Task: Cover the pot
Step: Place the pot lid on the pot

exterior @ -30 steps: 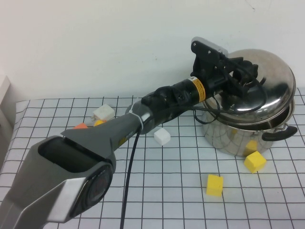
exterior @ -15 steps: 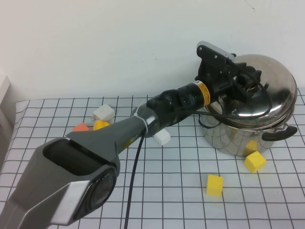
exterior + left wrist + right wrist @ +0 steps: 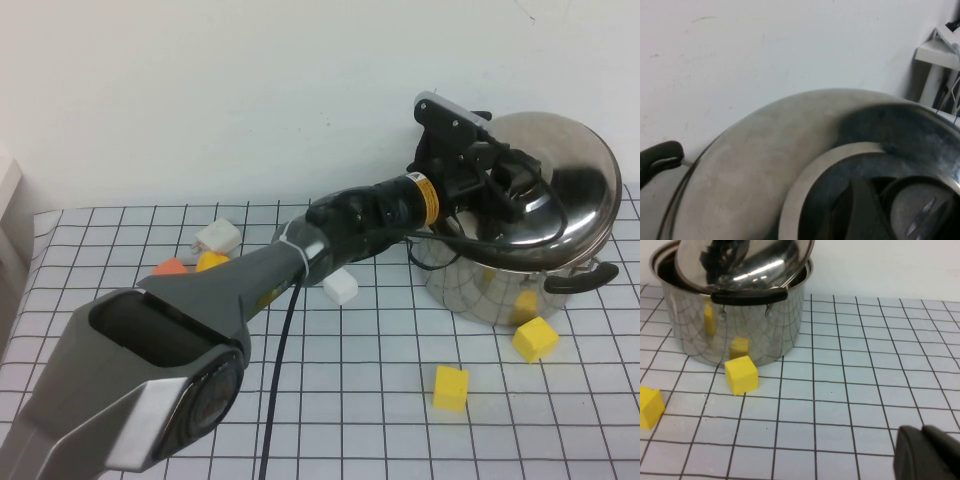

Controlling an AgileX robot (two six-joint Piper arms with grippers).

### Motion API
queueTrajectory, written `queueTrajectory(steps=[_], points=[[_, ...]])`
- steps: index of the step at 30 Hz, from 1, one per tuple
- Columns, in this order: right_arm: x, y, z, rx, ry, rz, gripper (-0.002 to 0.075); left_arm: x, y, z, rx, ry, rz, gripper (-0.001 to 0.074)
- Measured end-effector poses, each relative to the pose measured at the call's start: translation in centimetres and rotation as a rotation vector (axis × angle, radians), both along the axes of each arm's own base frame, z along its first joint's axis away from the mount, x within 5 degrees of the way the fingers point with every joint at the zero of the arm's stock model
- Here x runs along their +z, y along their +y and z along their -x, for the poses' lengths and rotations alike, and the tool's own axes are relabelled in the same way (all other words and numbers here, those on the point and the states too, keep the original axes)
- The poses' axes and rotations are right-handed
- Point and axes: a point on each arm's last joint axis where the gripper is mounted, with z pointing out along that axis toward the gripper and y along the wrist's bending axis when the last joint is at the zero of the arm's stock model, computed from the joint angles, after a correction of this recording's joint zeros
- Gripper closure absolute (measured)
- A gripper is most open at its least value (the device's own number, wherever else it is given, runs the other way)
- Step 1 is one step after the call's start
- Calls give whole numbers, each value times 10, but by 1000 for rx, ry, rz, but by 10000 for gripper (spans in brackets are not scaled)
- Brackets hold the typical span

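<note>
The shiny steel pot (image 3: 495, 290) with black side handles stands at the far right of the gridded table, next to the wall. My left gripper (image 3: 505, 185) is shut on the black knob (image 3: 925, 210) of the domed steel lid (image 3: 570, 160). It holds the lid tilted over the pot's mouth, with one edge low at the rim. One finger (image 3: 860, 210) shows beside the knob. In the right wrist view the pot (image 3: 755, 325) and lid (image 3: 740, 260) are far off. My right gripper (image 3: 930, 455) is shut and empty, low over the table.
Two yellow cubes (image 3: 535, 338) (image 3: 450, 387) lie in front of the pot. A white cube (image 3: 340, 287) lies under the left arm. A white cube (image 3: 217, 236), a yellow cube (image 3: 210, 260) and an orange cube (image 3: 170, 266) lie at the far left.
My left gripper has carried the lid a little down, closer onto the pot's rim. The cubes have not moved.
</note>
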Motion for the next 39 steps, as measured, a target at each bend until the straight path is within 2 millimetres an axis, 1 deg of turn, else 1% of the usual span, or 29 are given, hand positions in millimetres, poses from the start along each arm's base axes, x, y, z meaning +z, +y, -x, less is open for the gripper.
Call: queueTrajectory(steps=[3,6,9,12,14,20,39], points=[[0,0,0,0,0,0,717,3,0,-1,6,17,-12,402],[0,0,0,0,0,0,717,11,-2,-4,20,28,-37,402],[0,0,0,0,0,0,717,22,-3,-6,30,38,-49,402],[0,0,0,0,0,0,717,37,-3,-9,36,49,-55,402],[0,0,0,0,0,0,717,42,-3,-9,33,60,-78,402],[0,0,0,0,0,0,717,40,-3,-8,25,83,-118,402],[0,0,0,0,0,0,717,40,-4,-6,9,106,-111,402]])
